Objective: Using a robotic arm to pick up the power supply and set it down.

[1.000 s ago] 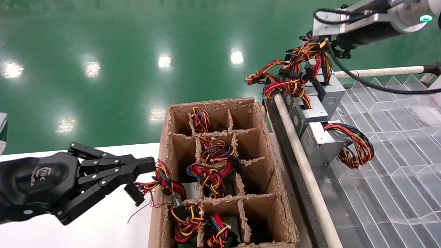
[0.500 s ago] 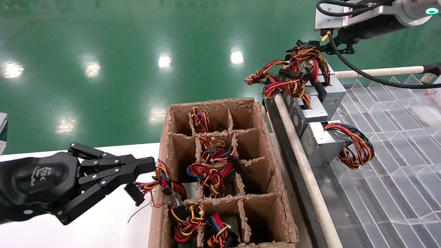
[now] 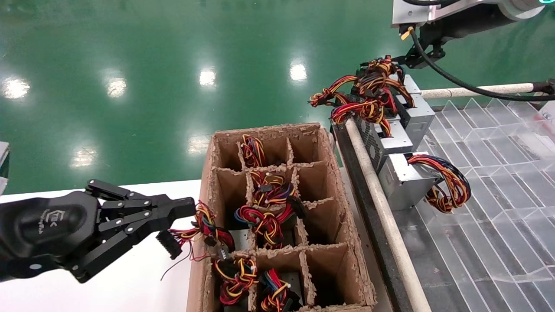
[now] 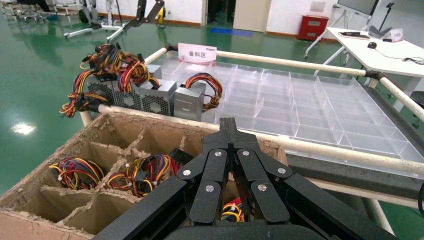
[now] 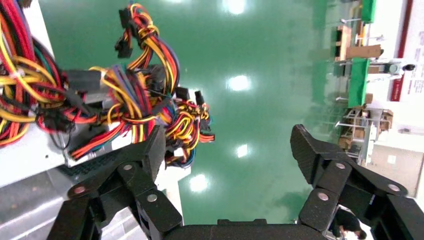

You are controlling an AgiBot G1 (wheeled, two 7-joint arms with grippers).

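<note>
The left gripper (image 3: 184, 208) hangs well above the white table (image 3: 130, 281), just beside the left wall of the cardboard crate (image 3: 329, 173). Its black linkage fingers (image 4: 229, 131) are pressed together tip to tip with nothing held; in the head view the tips sit right at a loose wire bundle (image 3: 204, 225) that spills over the crate's rim, and contact with it cannot be made out.

The crate is split by ragged cardboard dividers into a grid of cells. Several cells in the left and middle columns hold bunches of red, yellow and black wires (image 3: 264, 221), with grey metal showing beneath some; the right-hand column looks bare.

To the right of the crate a pale rail (image 3: 381, 208) edges a bed of clear plastic trays (image 3: 485, 182). Along that rail four grey power supplies stand clustered. The far power supply (image 3: 414, 110) carries a thick tangle of red, yellow and orange wires (image 3: 368, 93) that droops over the rail end; the nearest power supply (image 3: 401, 180) has its own looped wire bundle (image 3: 451, 182) resting on the trays.

The right gripper (image 5: 227, 145) is up at the far right corner, above the far power supply, its white arm (image 3: 459, 13) reaching in from the right. Its fingers (image 5: 150, 150) are spread wide and grip nothing, one finger close beside the wire tangle.

A glossy green floor (image 3: 151, 65) with lamp reflections lies beyond.
</note>
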